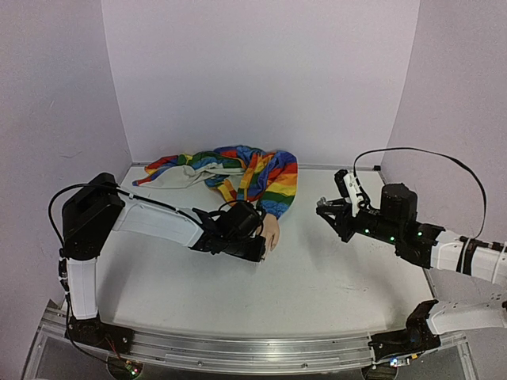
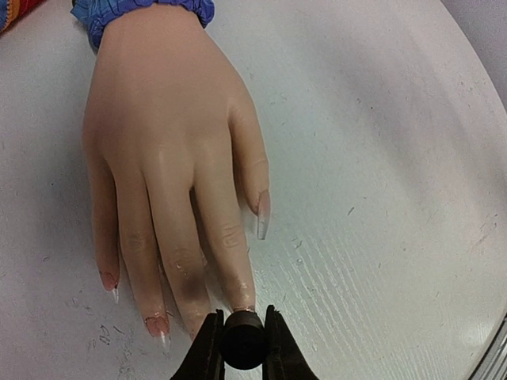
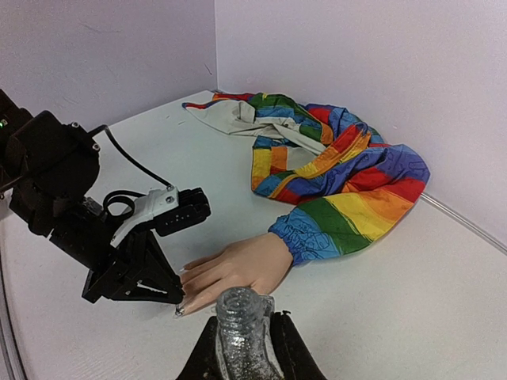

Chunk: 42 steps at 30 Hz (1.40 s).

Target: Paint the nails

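**Cap at the Fingertip, Open Bottle Held Apart**

Between the left fingers [image 2: 242, 336], a small black round cap [image 2: 242, 350], gripped tightly from both sides. Below the cap, hidden from the wrist view, so not possible to tell more.

Just ahead of these fingers, touching or almost touching the cap, one fingertip of the mannequin hand [image 2: 166, 142], lying palm down on the white counter [image 2: 380, 198]. On this hand, the nails [image 2: 263, 215]: long, pale and pointed, with a pinkish tint at two tips to the left of the cap. Behind the wrist of the hand, a rainbow-striped sleeve [image 3: 348, 182], crumpled toward the back wall.

Between the right fingers [image 3: 242, 352], closed around its body, a small glass bottle [image 3: 240, 317], upright, with the neck open at the top. Inside, grey glittering content seen through the glass; the level impossible to tell. Ahead of the right fingers and well apart from them, the mannequin hand, with the left fingers at its tips.
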{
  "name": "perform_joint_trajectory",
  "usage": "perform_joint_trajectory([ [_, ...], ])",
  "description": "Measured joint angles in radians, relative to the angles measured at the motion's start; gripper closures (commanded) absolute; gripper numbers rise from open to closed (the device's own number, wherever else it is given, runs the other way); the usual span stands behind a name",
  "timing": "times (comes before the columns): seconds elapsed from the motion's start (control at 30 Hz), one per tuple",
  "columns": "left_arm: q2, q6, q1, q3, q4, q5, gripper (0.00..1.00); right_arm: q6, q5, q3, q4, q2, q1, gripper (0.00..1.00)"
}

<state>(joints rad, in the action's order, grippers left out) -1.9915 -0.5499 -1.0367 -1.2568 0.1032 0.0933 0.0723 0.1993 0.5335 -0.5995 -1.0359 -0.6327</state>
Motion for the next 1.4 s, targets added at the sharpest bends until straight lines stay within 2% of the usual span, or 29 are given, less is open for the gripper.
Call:
perform_joint_trajectory([
  [1.4, 0.000, -0.002, -0.005, 0.003, 0.000, -0.015, 1.00, 0.000, 0.004, 0.000, 0.000, 0.000, 0.000, 1.00],
])
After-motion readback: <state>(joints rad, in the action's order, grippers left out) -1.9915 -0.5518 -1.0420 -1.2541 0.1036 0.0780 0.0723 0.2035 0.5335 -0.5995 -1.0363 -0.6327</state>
